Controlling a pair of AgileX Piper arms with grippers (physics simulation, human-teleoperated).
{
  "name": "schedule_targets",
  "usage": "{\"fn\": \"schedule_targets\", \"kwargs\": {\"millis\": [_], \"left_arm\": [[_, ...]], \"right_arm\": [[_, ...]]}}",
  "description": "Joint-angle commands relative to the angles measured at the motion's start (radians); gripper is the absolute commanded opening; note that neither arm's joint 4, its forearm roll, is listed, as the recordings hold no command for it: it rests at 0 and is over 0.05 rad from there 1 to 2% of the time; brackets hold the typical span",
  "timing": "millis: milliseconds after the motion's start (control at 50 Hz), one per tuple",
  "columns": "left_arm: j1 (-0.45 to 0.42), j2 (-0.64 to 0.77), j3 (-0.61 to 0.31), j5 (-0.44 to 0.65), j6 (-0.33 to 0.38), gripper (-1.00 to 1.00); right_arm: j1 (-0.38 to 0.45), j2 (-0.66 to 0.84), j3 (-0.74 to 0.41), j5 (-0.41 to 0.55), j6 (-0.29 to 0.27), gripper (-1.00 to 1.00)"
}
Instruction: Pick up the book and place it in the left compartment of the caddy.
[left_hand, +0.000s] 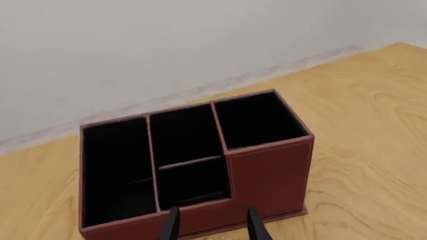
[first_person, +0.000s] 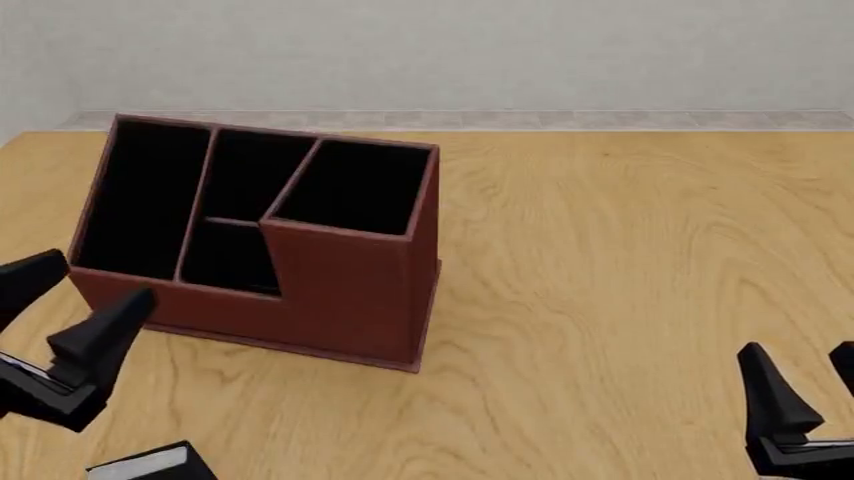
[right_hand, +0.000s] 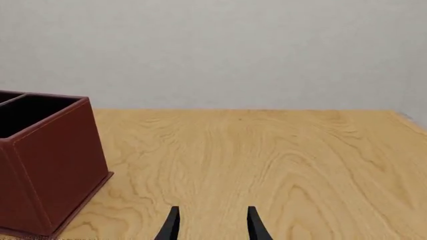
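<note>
The reddish-brown caddy stands on the wooden table at the left centre, its black interior open upward. Its left compartment is the long narrow slot at its low end and looks empty; it also shows in the left wrist view. The book, black with white page edges, lies at the near left, cut off by the frame edge. My left gripper is open and empty, just in front of the caddy's low end and above the book. My right gripper is open and empty at the near right.
A pale wall runs along the table's far edge behind the caddy. The wooden tabletop stretches to the right of the caddy. The right wrist view shows the caddy's tall end and my right gripper.
</note>
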Motion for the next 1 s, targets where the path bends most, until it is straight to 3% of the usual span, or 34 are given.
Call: {"fn": "schedule_targets", "kwargs": {"millis": [20, 180, 200, 220, 400, 620, 780, 1000], "left_arm": [[-0.112, 0.097, -0.099, 0.085, 0.052, 1.00], [-0.180, 0.154, -0.148, 0.142, 0.017, 1.00], [-0.187, 0.155, -0.152, 0.148, 0.023, 1.00], [-0.164, 0.195, -0.150, 0.158, 0.078, 1.00], [-0.198, 0.202, -0.212, 0.218, 0.068, 1.00], [-0.287, 0.256, -0.283, 0.305, 0.107, 1.00], [-0.319, 0.295, -0.339, 0.378, 0.087, 1.00], [-0.340, 0.295, -0.358, 0.434, 0.112, 1.00]], "right_arm": [[0.001, 0.017, 0.000, -0.010, 0.003, 1.00], [-0.003, 0.015, -0.001, -0.009, 0.009, 1.00], [-0.003, 0.014, 0.000, -0.008, 0.010, 1.00], [-0.003, 0.015, -0.001, -0.008, 0.010, 1.00], [-0.001, 0.033, 0.000, -0.021, 0.018, 1.00], [0.002, 0.058, 0.001, -0.039, 0.033, 1.00], [0.009, 0.068, 0.001, -0.045, 0.041, 1.00], [0.011, 0.078, 0.001, -0.052, 0.035, 1.00]]}}
